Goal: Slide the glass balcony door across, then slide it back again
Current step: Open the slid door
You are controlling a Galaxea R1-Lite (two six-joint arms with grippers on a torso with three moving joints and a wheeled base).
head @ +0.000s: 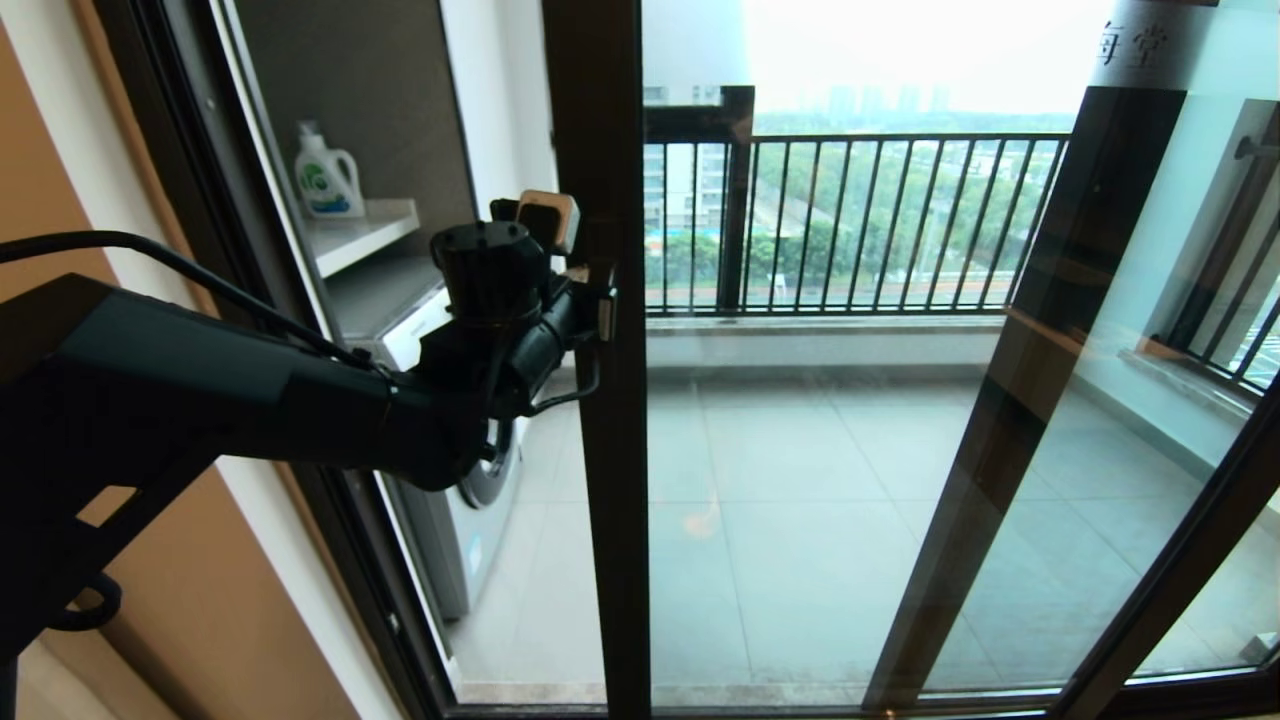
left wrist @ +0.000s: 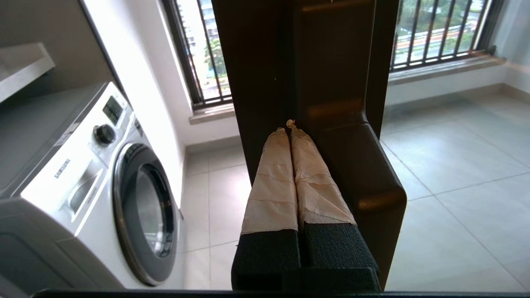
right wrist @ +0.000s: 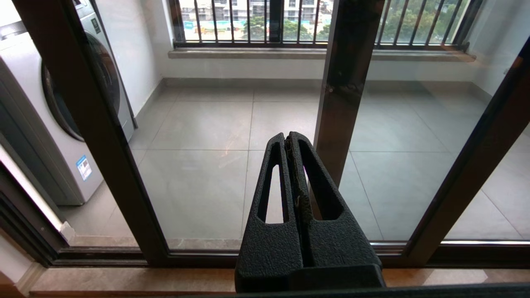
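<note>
The glass balcony door (head: 600, 500) has a dark upright frame and a frosted top strip with Chinese characters (head: 1140, 45). It stands partway across, leaving a gap on its left. My left gripper (head: 607, 310) reaches from the left to that upright at about mid height. In the left wrist view the gripper (left wrist: 289, 126) is shut, its taped fingers (left wrist: 273, 182) empty and their tips against the frame, right beside the dark bar handle (left wrist: 364, 178). My right gripper (right wrist: 287, 136) is shut and empty, low before the door glass (right wrist: 198, 178); the head view does not show it.
A white washing machine (head: 460, 500) stands behind the gap, with a detergent bottle (head: 325, 175) on a shelf above. A second dark upright (head: 1020, 400) shows through the glass. Black railings (head: 850, 220) close the tiled balcony. A stone sill (right wrist: 124, 281) runs below the door track.
</note>
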